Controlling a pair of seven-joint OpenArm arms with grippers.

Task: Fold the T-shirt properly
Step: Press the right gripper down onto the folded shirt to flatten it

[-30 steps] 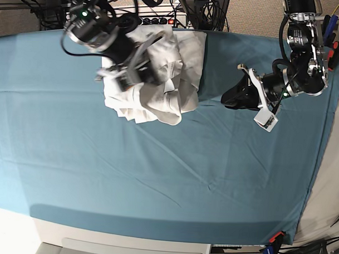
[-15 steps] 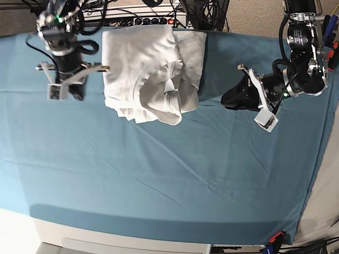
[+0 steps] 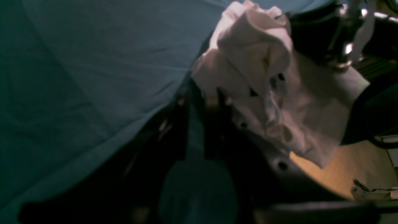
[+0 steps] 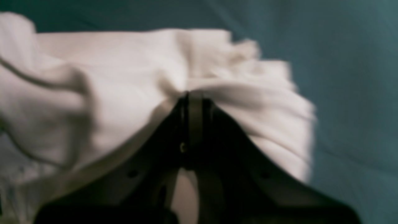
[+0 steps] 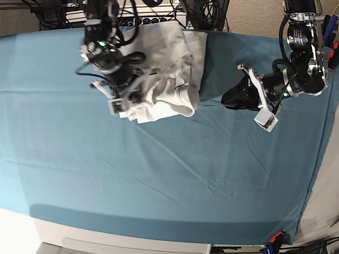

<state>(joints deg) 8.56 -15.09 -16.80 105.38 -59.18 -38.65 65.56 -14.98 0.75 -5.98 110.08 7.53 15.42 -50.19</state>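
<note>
While right gripper (image 4: 191,93) pushed shut and empty against T-shirt (image 5: 171,66), left gripper (image 5: 241,95) idled, state unclear; lift slow, keep layers together.

A wrinkled teal cloth (image 5: 156,177) covers the table, with a power strip (image 5: 156,19) and tangled black cables (image 5: 207,8) along its far edge, beside beige carpet (image 5: 251,13).

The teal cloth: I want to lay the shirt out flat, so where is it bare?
The teal cloth lies bare across its whole near half, below the T-shirt. It is crowded at the far edge: the right tool is on the shirt, and the left tool sits beside it.
</note>
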